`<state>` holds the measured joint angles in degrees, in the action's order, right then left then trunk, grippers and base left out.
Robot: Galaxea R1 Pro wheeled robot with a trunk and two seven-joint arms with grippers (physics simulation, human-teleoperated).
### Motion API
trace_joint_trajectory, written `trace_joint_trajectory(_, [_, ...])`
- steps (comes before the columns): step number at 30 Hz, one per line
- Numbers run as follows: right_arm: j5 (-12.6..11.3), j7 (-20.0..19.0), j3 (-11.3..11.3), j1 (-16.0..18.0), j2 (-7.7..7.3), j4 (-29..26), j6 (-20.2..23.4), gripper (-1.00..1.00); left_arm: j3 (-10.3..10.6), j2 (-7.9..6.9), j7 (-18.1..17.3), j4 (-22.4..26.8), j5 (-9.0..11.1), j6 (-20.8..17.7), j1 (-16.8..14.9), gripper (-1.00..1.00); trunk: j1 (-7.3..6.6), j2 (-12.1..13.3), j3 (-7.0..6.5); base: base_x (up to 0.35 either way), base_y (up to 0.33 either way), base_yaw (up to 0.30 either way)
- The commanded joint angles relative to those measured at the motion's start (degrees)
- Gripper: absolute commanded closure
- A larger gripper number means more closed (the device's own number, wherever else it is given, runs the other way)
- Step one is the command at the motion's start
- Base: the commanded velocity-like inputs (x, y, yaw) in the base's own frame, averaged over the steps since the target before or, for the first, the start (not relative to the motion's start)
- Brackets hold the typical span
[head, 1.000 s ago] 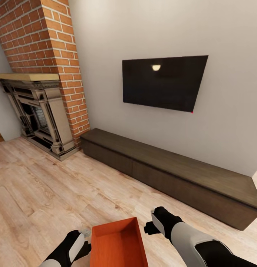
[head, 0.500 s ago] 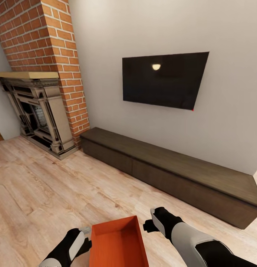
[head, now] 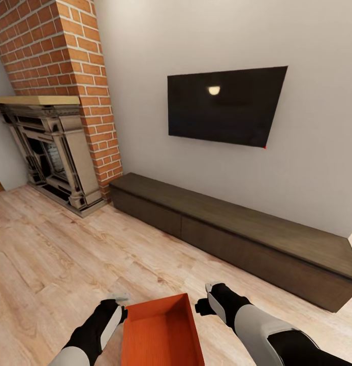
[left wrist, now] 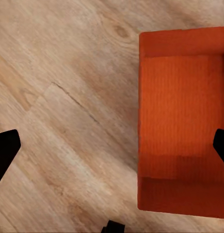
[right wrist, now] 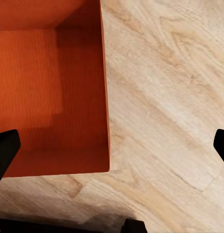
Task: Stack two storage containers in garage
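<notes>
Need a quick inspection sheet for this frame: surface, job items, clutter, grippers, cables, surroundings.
Surface: light wood-plank floor, living room.
Job's things: one red-orange container, lidless and with nothing inside, between the two arms; the wrist views show one of its walls between each gripper's spread fingers. Whether it rests on the floor cannot be told. Second container: nothing seen.
Clutter: nothing seen.
Grippers: left gripper over the container's left wall, open; right gripper over its right wall, open. Contact with the walls cannot be told.
Cables: nothing seen.
Surroundings: brick fireplace, wall TV, long dark low cabinet, plain wall.
</notes>
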<state>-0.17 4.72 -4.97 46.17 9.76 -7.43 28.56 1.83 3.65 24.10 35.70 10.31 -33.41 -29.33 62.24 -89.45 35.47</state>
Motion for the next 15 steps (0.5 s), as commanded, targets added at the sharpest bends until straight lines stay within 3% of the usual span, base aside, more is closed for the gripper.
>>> trace_joint_trajectory(1, [-0.06, 0.11, -0.43, 0.01, 0.00, -0.08, 0.25, -1.00, 0.87, 0.03, 0.49, 0.33, -0.15, -0.27, -0.02, -1.00, 0.22, -0.45, 0.24, 0.000, 0.000, 0.000])
trace_joint_trajectory(8, [-0.06, 0.11, -0.47, -0.01, 0.08, -0.01, -0.08, -1.00, 3.93, 0.12, 0.51, 0.94, -1.34, -1.35, -0.04, -1.00, 1.76, -3.25, 1.50, 0.000, 0.000, 0.000])
trace_joint_trajectory(15, [0.32, 0.18, -0.82, 0.06, 0.24, -0.17, -0.26, -1.00, 4.53, 0.01, 0.42, 1.03, -1.21, -1.69, -0.04, -1.00, 3.30, -6.06, 2.75, 0.000, 0.000, 0.000])
